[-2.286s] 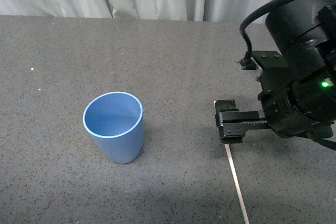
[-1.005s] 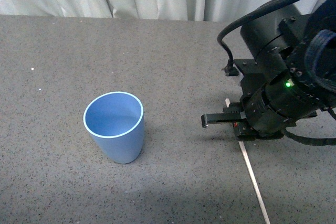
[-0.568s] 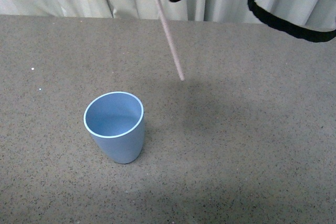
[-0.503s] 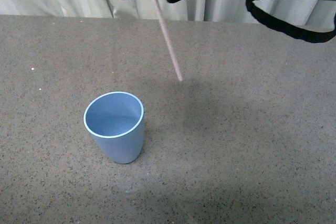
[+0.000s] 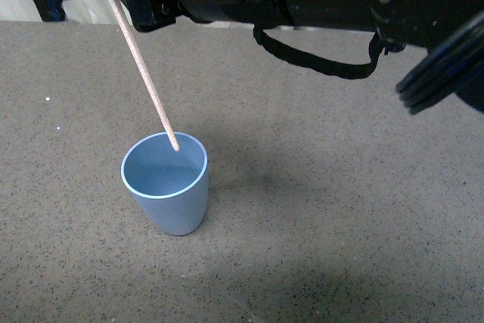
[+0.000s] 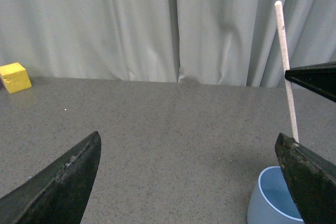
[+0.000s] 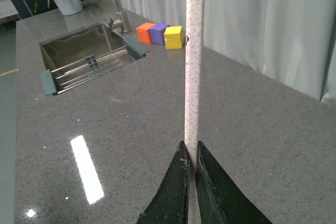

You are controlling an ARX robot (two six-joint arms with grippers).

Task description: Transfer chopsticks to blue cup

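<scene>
Chopsticks (image 5: 144, 66), pinched by right tool (image 7: 191, 153), tip over blue cup (image 5: 168, 194); left tool (image 6: 187, 137) spread.

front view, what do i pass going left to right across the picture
blue cup → black cable loop → cable bundle. The chopstick leans across the cup's span, so it is left out of the order.
</scene>
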